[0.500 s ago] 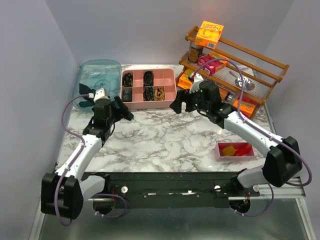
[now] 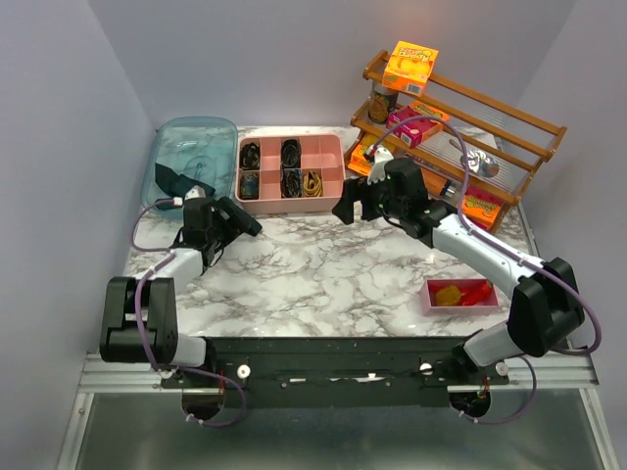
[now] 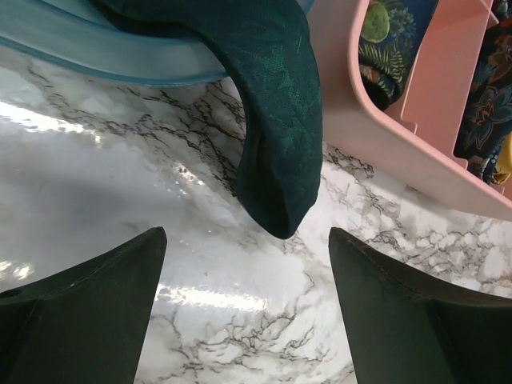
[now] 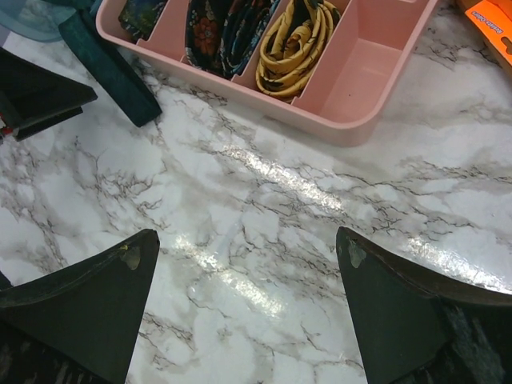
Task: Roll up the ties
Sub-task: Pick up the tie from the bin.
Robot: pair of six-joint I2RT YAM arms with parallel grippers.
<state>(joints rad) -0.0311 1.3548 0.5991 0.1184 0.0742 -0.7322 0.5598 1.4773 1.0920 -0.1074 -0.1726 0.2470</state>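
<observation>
A dark teal tie hangs out of the clear teal bin and its rounded end rests on the marble. My left gripper is open, low over the marble just short of that end, with nothing between its fingers. From above, the tie drapes over the bin's near rim behind the left gripper. My right gripper is open and empty over the marble in front of the pink tray. Rolled dark ties and a mustard coil sit in the tray's compartments.
A wooden rack with boxes and cans stands at the back right. A small pink dish with red and yellow items lies at the front right. The pink tray's wall is close on the left gripper's right.
The left arm has folded back and dropped lower, its gripper staying near the tie's end. The right gripper has barely moved. Both stay open.
</observation>
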